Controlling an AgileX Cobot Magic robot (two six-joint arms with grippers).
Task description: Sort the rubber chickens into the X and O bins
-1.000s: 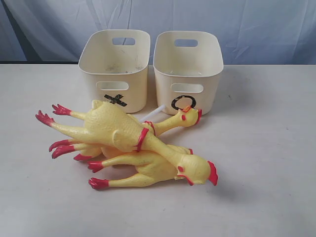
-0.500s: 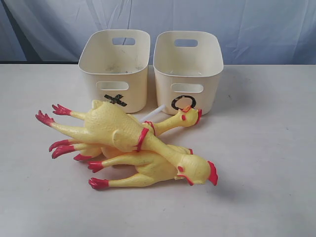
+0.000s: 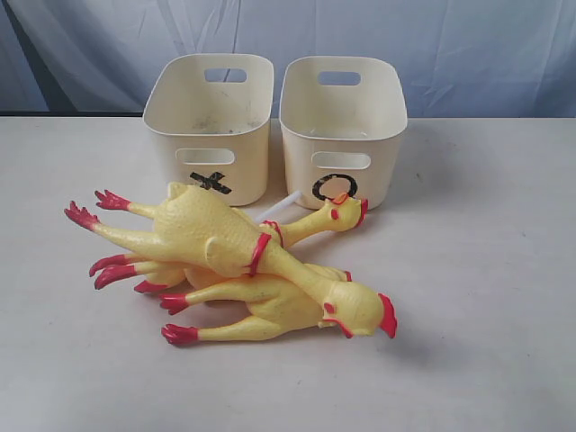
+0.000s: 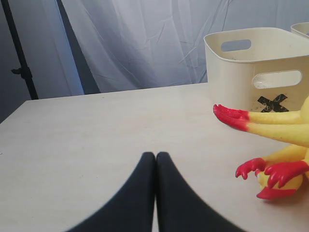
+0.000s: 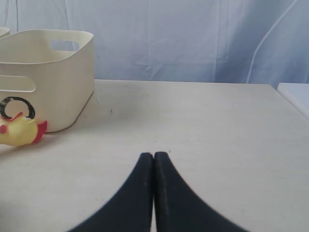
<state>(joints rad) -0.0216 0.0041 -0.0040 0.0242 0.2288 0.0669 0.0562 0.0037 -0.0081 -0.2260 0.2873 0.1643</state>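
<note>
Showed the left gripper (image 4: 155, 155) and right gripper (image 5: 153, 155) alike: smooth matte black fingers (image 4: 137, 195), broad-based, tapering to rounded tips.

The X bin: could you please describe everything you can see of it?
The X bin is a cream, plastic-looking tub with rounded corners and a slot handle in each end wall, with a black X under the nearer slot. It stands upright on the table beside the O bin, with nothing visible inside but dark scuffs.

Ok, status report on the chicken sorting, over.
Left pincer and right pincer shut, holding nothing. Yellow rubber chickens heaped before cream plastic X bin and O bin, none visibly sorted. Chickens overlap each other.
</note>
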